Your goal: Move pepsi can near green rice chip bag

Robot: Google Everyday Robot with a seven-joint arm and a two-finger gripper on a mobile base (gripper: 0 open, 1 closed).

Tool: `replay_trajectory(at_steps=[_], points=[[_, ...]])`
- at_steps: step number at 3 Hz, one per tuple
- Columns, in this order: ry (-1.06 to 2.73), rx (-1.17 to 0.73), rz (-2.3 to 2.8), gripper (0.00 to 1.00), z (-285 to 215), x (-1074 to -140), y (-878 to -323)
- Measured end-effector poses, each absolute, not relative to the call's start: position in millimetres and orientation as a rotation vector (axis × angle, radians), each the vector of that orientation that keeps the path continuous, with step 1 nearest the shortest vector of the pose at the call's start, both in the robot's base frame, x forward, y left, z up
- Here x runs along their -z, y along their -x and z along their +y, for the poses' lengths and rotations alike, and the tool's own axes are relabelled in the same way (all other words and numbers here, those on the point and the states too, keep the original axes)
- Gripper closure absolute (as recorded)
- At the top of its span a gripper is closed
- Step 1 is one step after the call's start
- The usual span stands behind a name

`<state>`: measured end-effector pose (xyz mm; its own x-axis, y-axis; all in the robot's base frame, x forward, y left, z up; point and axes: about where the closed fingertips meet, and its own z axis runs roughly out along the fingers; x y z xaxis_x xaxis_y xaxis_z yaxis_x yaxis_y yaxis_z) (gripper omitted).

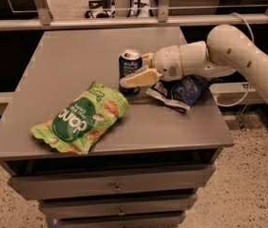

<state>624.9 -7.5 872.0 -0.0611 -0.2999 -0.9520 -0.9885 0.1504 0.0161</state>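
End effector (135,71) is open beside the upright pepsi can (129,61).

This looks like an office or robotics lab, not a home. A plain gray cabinet (138,127) with handled drawers (117,186) stands on a speckled hard floor (248,184), seen at the lower right of the frame. A metal railing (77,23) runs along the top, and behind it, at upper centre, are what look like wheeled office-chair bases (96,11). A white robot arm (238,51) reaches in from the upper right. Its gripper (135,70) is at mid-frame over the cabinet top, with its fingers open beside the pepsi can (129,63). A loose cable (241,101) loops at the right.
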Motion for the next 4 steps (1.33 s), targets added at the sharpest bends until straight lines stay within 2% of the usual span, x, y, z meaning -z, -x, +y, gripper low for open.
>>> replay_trajectory(at_steps=[1,2,3,4], points=[[1.291,-0.966,1.548,0.0,-17,-872,-623],[1.26,-0.942,1.579,0.0,-32,-874,-622],[1.173,-0.818,1.66,0.0,-75,-881,-623],[1.152,-0.793,1.666,0.0,-80,-884,-626]])
